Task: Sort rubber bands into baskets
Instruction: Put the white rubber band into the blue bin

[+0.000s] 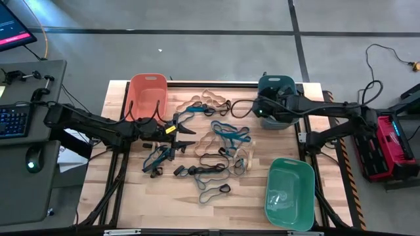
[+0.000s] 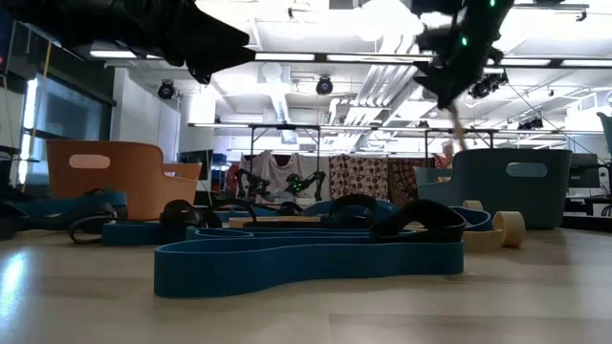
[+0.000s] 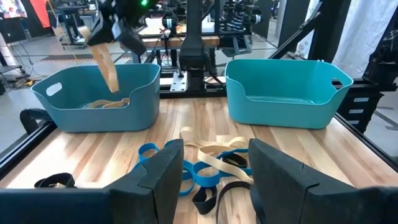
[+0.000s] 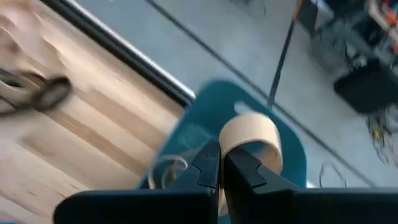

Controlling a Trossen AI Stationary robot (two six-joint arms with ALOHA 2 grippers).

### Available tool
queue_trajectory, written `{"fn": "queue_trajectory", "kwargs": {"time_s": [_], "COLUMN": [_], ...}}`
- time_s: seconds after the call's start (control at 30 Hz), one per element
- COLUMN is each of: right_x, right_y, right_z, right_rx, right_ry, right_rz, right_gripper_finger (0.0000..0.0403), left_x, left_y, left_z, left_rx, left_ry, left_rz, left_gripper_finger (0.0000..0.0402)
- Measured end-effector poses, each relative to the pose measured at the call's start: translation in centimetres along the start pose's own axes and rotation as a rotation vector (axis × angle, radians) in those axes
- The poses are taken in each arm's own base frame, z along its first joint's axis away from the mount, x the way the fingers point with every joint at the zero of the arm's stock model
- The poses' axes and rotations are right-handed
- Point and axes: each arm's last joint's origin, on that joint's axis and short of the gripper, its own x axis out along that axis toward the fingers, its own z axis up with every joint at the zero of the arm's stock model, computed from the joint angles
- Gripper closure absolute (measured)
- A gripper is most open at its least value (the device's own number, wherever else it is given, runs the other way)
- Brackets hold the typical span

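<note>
The right gripper (image 4: 221, 167), clamped on a tan rubber-band loop (image 4: 249, 134), hung over the dark teal plastic basket (image 1: 275, 85), apparently to drop it, while the left gripper (image 1: 186, 133) hovered w/ fingers apart above the loose bands.

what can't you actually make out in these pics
- Inside of the orange basket in the low view: only its outer wall shows.
- Contents of the dark teal basket: the right arm covers it in the high view.
- Right wrist view: motion blur smears the table bands.
</note>
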Motion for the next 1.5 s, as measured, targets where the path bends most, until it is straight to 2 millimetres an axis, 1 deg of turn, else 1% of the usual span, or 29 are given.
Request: {"fn": "queue_trajectory", "kwargs": {"time_s": [0.13, 0.3, 0.43, 0.57, 0.63, 0.7, 0.97, 1.03, 1.1, 1.2, 1.27, 1.37, 1.5], "right_x": [2.7, 5.4, 6.9, 7.7, 7.8, 7.8, 7.8, 7.8, 7.8, 7.5, 7.0, 5.9, 4.2], "right_y": [-0.6, -1.3, -1.7, -2.1, -2.2, -2.2, -2.2, -2.2, -2.2, -2.4, -2.4, -2.4, -1.9], "right_z": [-1.5, -3.3, -4.3, -4.8, -4.7, -4.7, -4.7, -4.7, -4.7, -4.4, -3.8, -2.5, -0.9], "right_rx": [0.015, 0.049, 0.061, 0.092, 0.087, 0.075, 0.090, 0.092, 0.099, 0.107, 0.102, 0.093, 0.078], "right_ry": [0.116, 0.216, 0.264, 0.296, 0.296, 0.297, 0.297, 0.297, 0.298, 0.302, 0.285, 0.248, 0.180], "right_rz": [-0.014, -0.031, -0.021, -0.021, -0.023, -0.022, -0.024, -0.024, -0.025, -0.028, -0.033, -0.020, 0.030], "right_gripper_finger": [0.0403, 0.0403, 0.0403, 0.0402, 0.0395, 0.0376, 0.0258, 0.0238, 0.0226, 0.0226, 0.0236, 0.0265, 0.0318], "left_x": [0.0, 0.0, 0.0, 0.0, 0.0, 0.0, 0.0, 0.0, 0.0, 0.0, 0.0, 0.0, 0.0], "left_y": [0.0, 0.0, 0.0, 0.0, 0.0, 0.0, 0.0, 0.0, 0.0, 0.0, 0.0, 0.0, 0.0], "left_z": [-0.1, -0.2, -0.2, -0.2, -0.2, -0.3, -0.4, -0.4, -0.4, -0.4, -0.4, -0.4, -0.5], "left_rx": [0.001, 0.001, 0.001, 0.001, 0.001, 0.000, 0.001, 0.001, 0.001, 0.002, 0.003, 0.002, 0.000], "left_ry": [0.009, 0.017, 0.017, 0.020, 0.024, 0.028, 0.046, 0.047, 0.047, 0.047, 0.046, 0.047, 0.053], "left_rz": [-0.001, -0.002, -0.001, -0.003, -0.003, -0.003, -0.004, -0.004, -0.004, -0.003, -0.003, -0.003, -0.003], "left_gripper_finger": [0.0227, 0.0227, 0.0227, 0.0227, 0.0227, 0.0227, 0.0227, 0.0227, 0.0227, 0.0227, 0.0227, 0.0227, 0.0227]}}
